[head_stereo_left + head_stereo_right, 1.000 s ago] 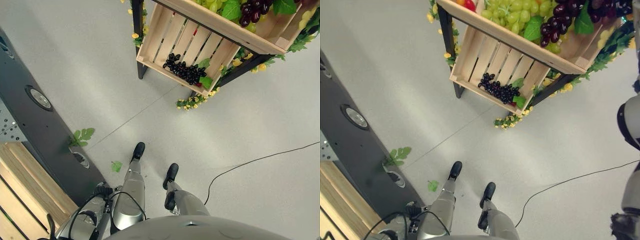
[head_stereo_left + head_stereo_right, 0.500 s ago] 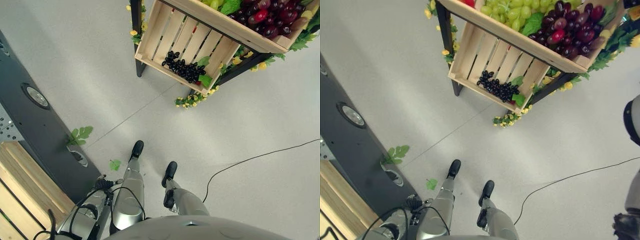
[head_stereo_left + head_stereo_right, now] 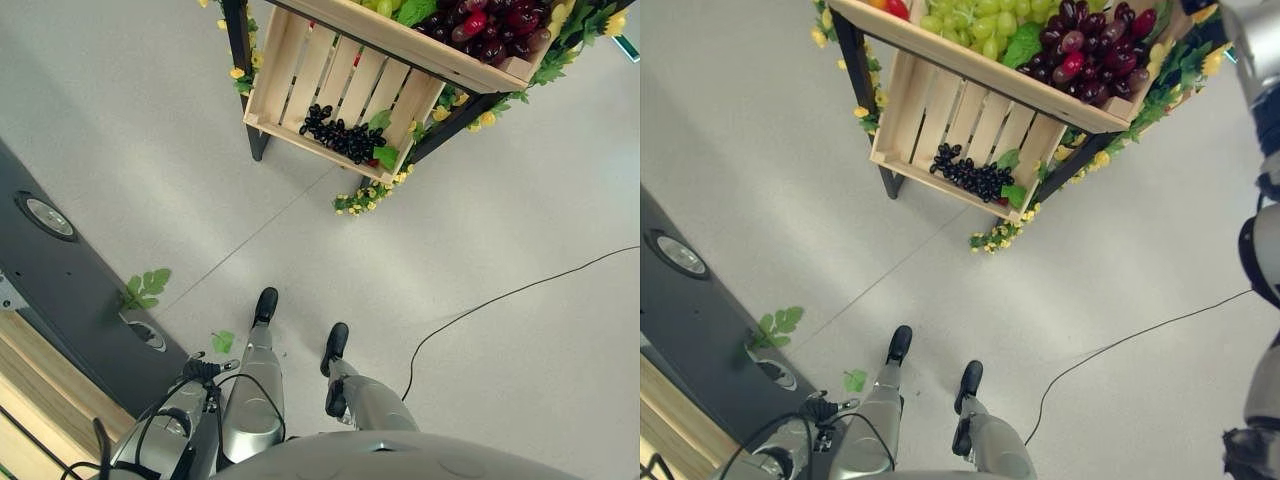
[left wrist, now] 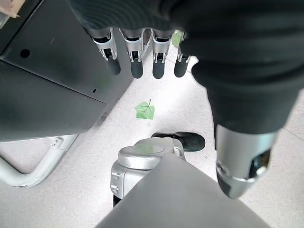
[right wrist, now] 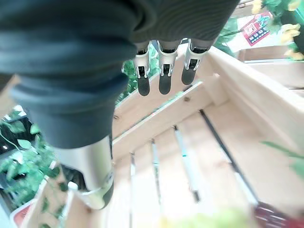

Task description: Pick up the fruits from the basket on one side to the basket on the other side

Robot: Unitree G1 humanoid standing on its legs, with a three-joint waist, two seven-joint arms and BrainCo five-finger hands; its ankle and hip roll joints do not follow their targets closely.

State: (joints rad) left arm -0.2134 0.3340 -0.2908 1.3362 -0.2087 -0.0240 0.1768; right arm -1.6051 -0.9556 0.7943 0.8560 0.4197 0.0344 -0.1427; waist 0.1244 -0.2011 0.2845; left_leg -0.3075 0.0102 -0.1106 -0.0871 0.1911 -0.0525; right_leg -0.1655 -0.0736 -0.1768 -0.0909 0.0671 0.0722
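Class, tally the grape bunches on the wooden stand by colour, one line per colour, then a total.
Black grape bunch, lower crate: 1
Green grape bunch, upper crate: 1
Dark red grape bunch, upper crate: 1
Total: 3

Left hand (image 4: 142,52): hangs low at the robot's side; fingers (image 4: 136,66) straight in a row, thumb (image 4: 242,166) apart; holds nothing
Left arm: down at the lower left in the eye views (silver-grey)
Right hand (image 5: 161,66): raised; fingers (image 5: 165,81) straight, thumb (image 5: 95,175) apart; holds nothing
Right arm: up along the right edge of the right eye view
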